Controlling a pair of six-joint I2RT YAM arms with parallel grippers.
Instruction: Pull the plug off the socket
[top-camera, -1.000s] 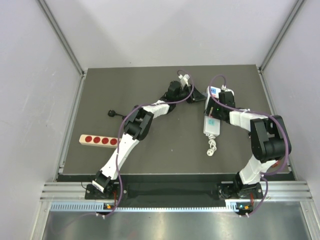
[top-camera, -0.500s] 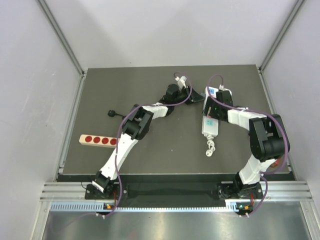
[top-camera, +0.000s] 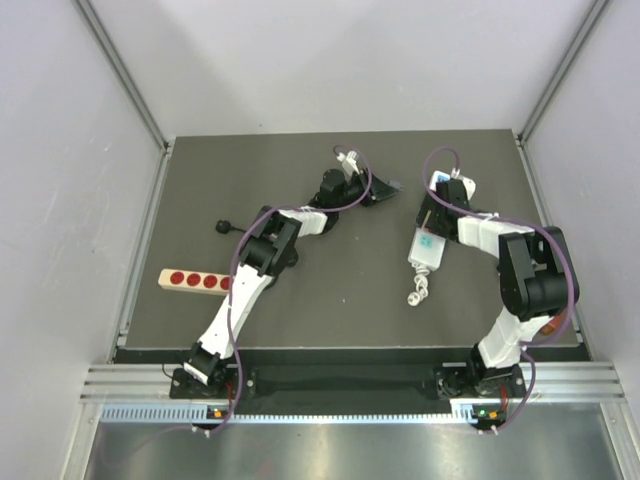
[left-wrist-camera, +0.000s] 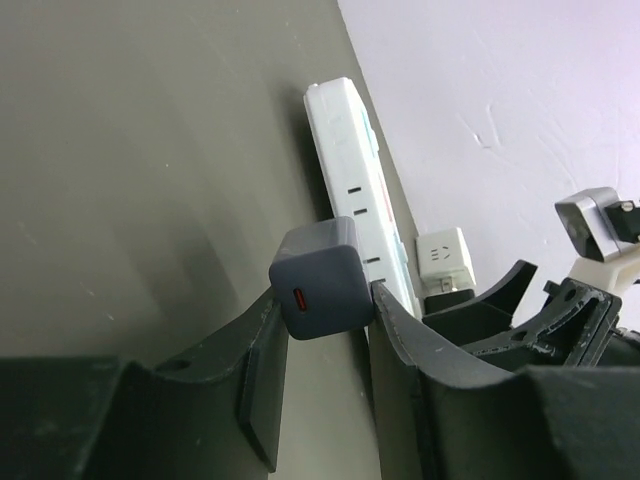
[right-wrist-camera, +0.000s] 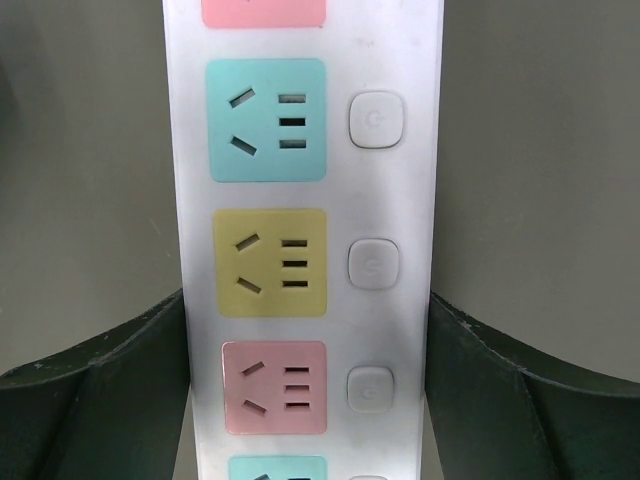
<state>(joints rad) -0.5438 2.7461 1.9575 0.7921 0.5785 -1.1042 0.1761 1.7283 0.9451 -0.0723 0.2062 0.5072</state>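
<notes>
Two things have moved in the last second. The left claw (left-wrist-camera: 325, 305) has drawn back to the left and away from the power strip (right-wrist-camera: 305, 250), and it is closed on the grey plug (left-wrist-camera: 320, 275), which sits pinched between its two fingers. The strip itself has shifted a little on the table (top-camera: 300, 170) under the right claw (right-wrist-camera: 305, 312). That claw is clamped across the strip's width, one finger against each long edge.

From above we now see a strip of bare table between the plug and the strip, where a second ago they were close together. So we judge the plug is out and the pull is done, or nearly. The left wrist view alone does not settle it, since there the plug overlaps the strip. The cyan, yellow and pink outlets between the right fingers are all vacant.

The strip lies right of centre, with its short white cord (top-camera: 418, 290) curled at the near end. Well apart on the left lie a beige strip with red spots (top-camera: 195, 281) and a black plug (top-camera: 228, 228). Neither is in the way, and we see nothing else in the left arm's path.
</notes>
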